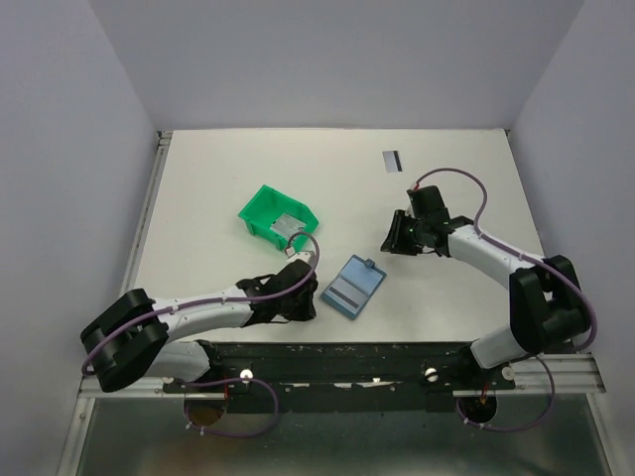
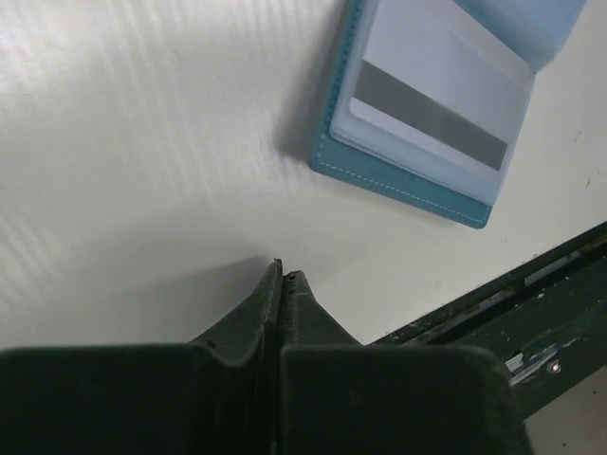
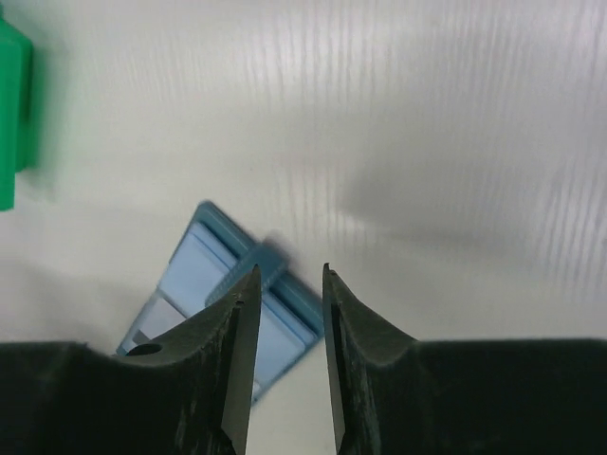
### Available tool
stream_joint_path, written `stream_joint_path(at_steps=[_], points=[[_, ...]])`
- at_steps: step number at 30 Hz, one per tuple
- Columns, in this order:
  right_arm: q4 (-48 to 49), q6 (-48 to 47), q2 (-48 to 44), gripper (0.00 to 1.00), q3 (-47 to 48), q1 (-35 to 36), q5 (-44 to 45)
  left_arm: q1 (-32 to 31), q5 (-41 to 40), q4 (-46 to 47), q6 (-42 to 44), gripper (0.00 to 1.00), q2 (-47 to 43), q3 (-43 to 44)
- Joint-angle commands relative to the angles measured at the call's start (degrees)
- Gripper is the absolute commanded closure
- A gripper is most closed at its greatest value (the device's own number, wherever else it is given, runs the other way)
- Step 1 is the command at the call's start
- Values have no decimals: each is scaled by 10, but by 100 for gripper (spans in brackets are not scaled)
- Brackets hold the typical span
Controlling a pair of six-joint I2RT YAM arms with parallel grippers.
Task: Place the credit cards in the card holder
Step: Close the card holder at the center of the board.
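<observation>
One credit card was found sleeved in the open card holder, just beside the shut, empty left fingers; a second card was seen on the tabletop beyond the half-open, empty right fingers.

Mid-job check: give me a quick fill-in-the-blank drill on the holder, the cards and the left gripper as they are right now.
1. The card holder lies ___ on the table, with a striped card showing in its pocket.
2. Another credit card lies alone near the ___ edge of the table.
3. The left gripper has its jaws ___, with nothing between them.
4. The bin just beyond the left gripper is ___ in colour.

Missing words: open; far; shut; green.
</observation>
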Motion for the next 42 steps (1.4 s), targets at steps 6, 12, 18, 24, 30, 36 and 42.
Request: stream_joint_path(at_steps=[6,12,18,24,30,36,42], points=[[14,-19,132,62,91,-3,-41,-45,51,113,-48,99,108,12],[17,-24,148,64,74,-3,-78,-45,46,123,-42,99,139,25],[40,-20,146,64,37,-3,-141,-45,35,93,-7,98,166,79],[59,-6,136,66,0,-3,-176,-45,1,33,34,98,162,159],[78,10,121,67,-34,-3,-215,-43,-25,-8,79,96,168,236],[95,34,82,67,-72,0,-240,-31,-19,-8,108,96,231,303],[79,48,26,63,-92,0,-228,-11,10,13,113,98,305,341]])
